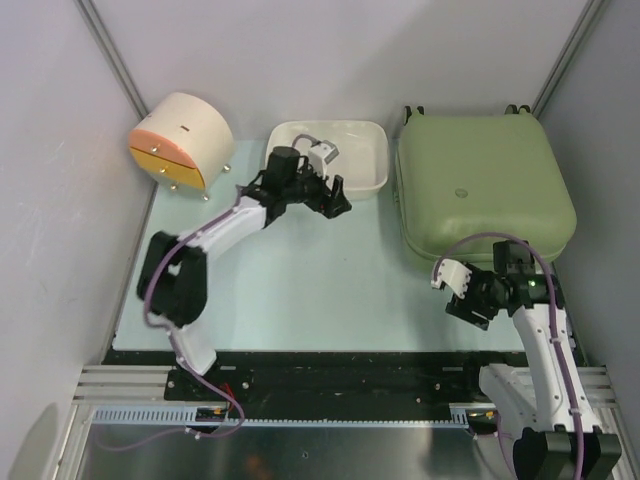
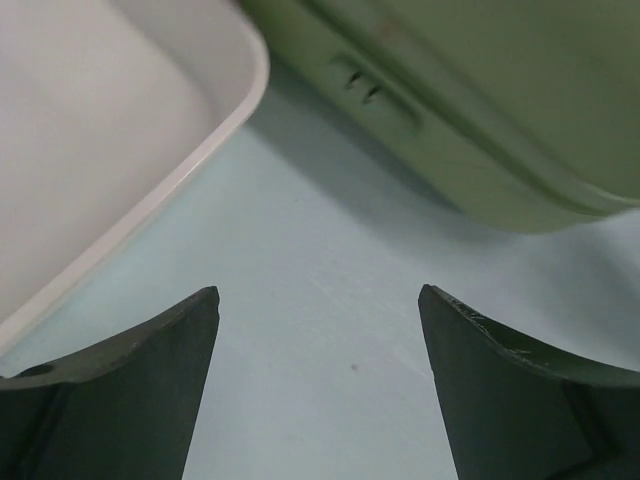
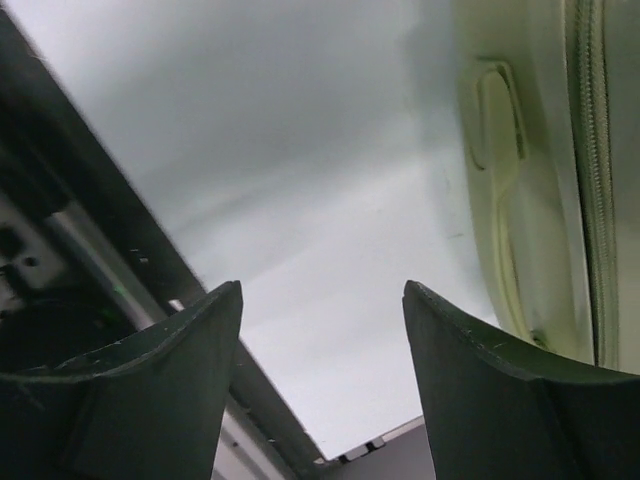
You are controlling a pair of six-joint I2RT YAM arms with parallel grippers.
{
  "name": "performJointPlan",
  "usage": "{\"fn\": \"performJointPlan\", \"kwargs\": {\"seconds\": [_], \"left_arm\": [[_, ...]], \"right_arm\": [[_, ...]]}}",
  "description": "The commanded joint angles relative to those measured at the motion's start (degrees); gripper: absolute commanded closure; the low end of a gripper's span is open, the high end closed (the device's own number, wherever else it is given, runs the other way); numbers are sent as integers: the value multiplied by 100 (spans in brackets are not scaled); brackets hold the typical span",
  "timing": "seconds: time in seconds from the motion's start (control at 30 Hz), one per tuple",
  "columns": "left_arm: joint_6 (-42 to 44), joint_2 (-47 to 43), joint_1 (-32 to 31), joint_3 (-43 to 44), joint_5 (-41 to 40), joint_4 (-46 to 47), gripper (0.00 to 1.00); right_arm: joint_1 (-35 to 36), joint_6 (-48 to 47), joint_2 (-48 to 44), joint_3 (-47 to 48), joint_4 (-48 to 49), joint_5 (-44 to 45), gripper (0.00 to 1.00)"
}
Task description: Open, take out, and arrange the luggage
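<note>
Nearest the arm bases, at the lower right of the top view, the right end effector (image 1: 466,306) hovers over the worktop (image 1: 300,280), just off the near-left corner of the luggage (image 1: 485,185). Its jaws stand well apart with nothing between them. Its wrist view shows the case's side wall along the right edge of the frame, with a moulded carry handle (image 3: 497,150) and a zip line (image 3: 590,150) running beside it.

Farther in, at upper centre, the left end effector (image 1: 333,197) hangs at the near rim of the white tub (image 1: 380,160), jaws also wide and empty. Its camera looks over bare worktop between the tub and the case.

The luggage lies flat and shut at the upper right of the frame, wheels toward the back wall. So the opening step looks to be in hand and not yet begun. The next move likely calls for finding the zip pull on that seam and running it round, with the other arm steadying the shell. No pull is visible.

By count: one luggage case, one empty tub, one round cream drawer box (image 1: 185,135) with an orange front at the upper left, and two arms.
</note>
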Motion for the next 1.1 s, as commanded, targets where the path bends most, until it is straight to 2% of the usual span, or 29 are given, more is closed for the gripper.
{"fn": "performJointPlan", "kwargs": {"seconds": [0.0,0.17,0.37,0.53,0.6,0.63,0.73,0.77,0.8,0.83,0.87,0.9,0.97,1.03,1.07], "left_arm": [[11,-1321,-25,-663,698,243,13],[-50,-2261,-25,-1304,725,208,12],[37,-2772,-16,-1815,585,155,12],[108,-2905,-16,-1930,409,111,12],[90,-2931,-16,-1939,409,120,13],[64,-2957,-16,-1939,400,111,13],[29,-3010,-7,-1948,356,94,14],[20,-3045,-7,-1965,321,94,13],[3,-3063,2,-1965,286,85,14],[-24,-3072,-7,-1991,260,76,14],[-59,-3089,2,-2018,225,67,14],[-103,-3133,10,-2044,155,67,14],[-296,-3186,37,-2140,-21,58,14],[-602,-3256,142,-2202,-232,58,14],[-700,-3282,195,-2272,-276,58,14]], "right_arm": [[27,-269,183,-297,1473,735,29],[-35,-445,438,-735,2352,1182,28],[-246,-770,666,-1281,3433,1351,23],[-167,-613,1176,-1423,3751,1342,28],[-44,-551,1343,-1414,3733,1193,33],[26,-473,1335,-1388,3620,1114,39],[771,-209,1160,-1352,3304,894,55],[1000,166,1124,-1344,3285,911,59],[1524,361,1046,-1318,3224,911,65],[1799,563,1027,-1256,3223,929,67],[2072,1148,1027,-1230,3241,990,67],[2692,1459,1045,-1195,3389,1051,67],[3276,2144,1281,-1037,3486,1236,70],[3751,2945,1562,-913,3723,1098,71],[3771,3182,1607,-835,3820,974,67]]}}
